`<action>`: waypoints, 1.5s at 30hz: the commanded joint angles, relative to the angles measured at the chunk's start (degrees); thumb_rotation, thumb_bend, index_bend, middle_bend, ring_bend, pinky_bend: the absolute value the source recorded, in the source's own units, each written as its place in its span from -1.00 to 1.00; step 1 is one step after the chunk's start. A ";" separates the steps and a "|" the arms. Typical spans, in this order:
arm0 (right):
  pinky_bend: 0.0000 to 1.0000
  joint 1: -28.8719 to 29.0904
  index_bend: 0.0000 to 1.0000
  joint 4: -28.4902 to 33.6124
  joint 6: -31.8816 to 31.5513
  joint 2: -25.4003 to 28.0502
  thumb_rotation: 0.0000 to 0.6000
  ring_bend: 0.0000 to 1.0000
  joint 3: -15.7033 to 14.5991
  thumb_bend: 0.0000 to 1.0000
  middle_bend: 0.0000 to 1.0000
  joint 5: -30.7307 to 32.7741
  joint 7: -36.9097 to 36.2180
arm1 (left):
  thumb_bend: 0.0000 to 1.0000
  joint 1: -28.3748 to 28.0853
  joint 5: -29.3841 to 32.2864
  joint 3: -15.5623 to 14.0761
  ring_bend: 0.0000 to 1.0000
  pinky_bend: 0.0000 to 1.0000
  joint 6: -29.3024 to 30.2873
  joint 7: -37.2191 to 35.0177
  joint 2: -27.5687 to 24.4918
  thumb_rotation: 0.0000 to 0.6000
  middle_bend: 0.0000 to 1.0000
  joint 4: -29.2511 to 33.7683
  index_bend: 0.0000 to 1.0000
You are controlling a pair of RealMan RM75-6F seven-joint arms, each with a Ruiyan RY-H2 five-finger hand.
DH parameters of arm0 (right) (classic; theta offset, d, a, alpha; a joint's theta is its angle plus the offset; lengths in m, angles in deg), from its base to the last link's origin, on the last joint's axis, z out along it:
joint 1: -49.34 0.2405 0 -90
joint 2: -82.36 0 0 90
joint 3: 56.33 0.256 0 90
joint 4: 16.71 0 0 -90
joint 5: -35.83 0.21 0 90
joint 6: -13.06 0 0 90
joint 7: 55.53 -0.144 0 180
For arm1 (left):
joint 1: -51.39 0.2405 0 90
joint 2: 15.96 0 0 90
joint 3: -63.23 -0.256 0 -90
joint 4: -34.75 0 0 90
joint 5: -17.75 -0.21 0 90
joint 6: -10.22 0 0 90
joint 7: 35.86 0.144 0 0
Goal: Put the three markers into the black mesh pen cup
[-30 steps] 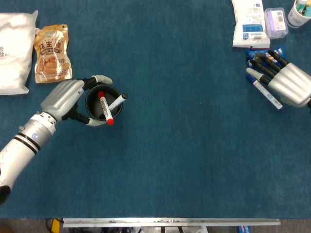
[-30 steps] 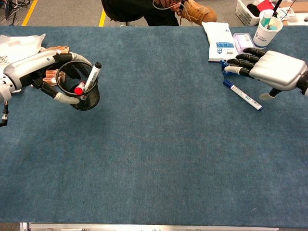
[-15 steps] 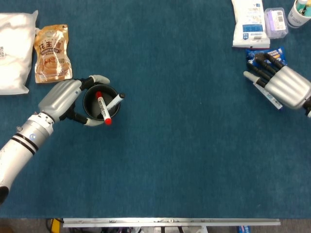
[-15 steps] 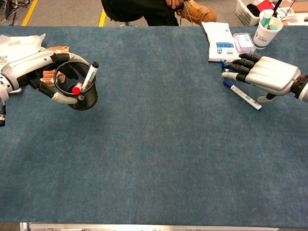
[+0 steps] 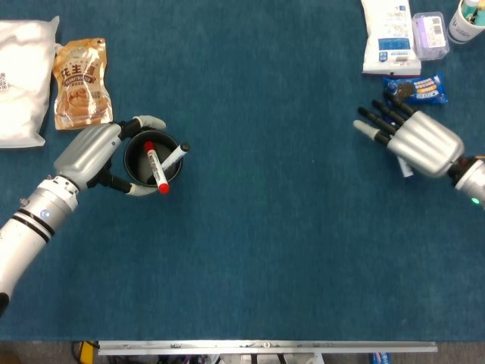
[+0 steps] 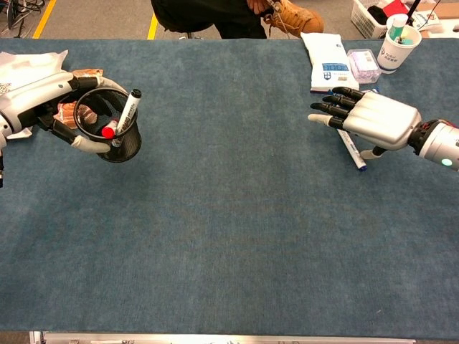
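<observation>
Plastic blue marker [image 6: 351, 149]: light, stiff, slick; take mid-barrel. Right hand [image 5: 415, 141] over it, fingers spread, empty. Left hand [image 5: 92, 152] grasps mesh cup [image 5: 150, 161] at 9 o'clock.

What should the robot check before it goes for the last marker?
1. Cup steadied: ok, the left hand holds it.
2. Two markers in the cup: ok, the red-capped one and the black-capped one lean inside.
3. Third marker found: ok, it lies on the table under the right hand.
4. Right hand ready: ok, fingers spread, holding nothing.
5. Hand touching the marker: cannot tell.
6. Room left in the cup: ok, open space beside the two markers.
</observation>
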 commanded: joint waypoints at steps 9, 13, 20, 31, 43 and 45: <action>-1.00 1.92 -1.00 4.25 0.29 -2.93 1.00 -1.00 1.72 -1.00 -1.00 1.17 0.43 | -0.73 0.41 -0.14 -0.11 -0.31 -0.45 0.51 -0.33 -0.52 1.00 -0.24 0.01 -0.59; -1.00 2.79 -1.00 6.30 0.61 -3.76 1.00 -1.00 3.02 -1.00 -0.98 2.16 0.45 | -0.73 0.55 -0.15 -0.14 -0.31 -0.45 0.65 -0.34 -0.70 1.00 -0.24 0.13 -0.59; -1.00 4.30 -0.89 10.15 1.45 -4.40 1.00 -1.00 5.60 -1.00 -0.89 4.30 0.41 | -0.73 0.76 0.01 -0.09 -0.31 -0.45 0.90 -0.12 -0.96 1.00 -0.24 0.31 -0.59; -1.00 5.14 -0.12 17.17 5.45 -1.27 1.00 -0.94 6.49 -0.73 -0.61 6.76 1.33 | -0.73 0.96 0.06 -0.08 -0.31 -0.45 1.04 0.14 -0.99 1.00 -0.24 0.58 -0.59; -1.00 6.05 0.03 15.73 7.23 -3.02 1.00 -0.93 6.60 -0.66 -0.58 7.10 2.06 | -0.73 1.10 0.38 -0.02 -0.31 -0.45 1.01 0.46 -1.04 1.00 -0.24 0.77 -0.59; -1.00 6.13 0.03 15.12 7.46 -3.40 1.00 -0.93 6.52 -0.66 -0.58 7.12 2.01 | -0.73 1.16 0.39 -0.02 -0.31 -0.45 1.05 0.44 -1.09 1.00 -0.24 0.78 -0.59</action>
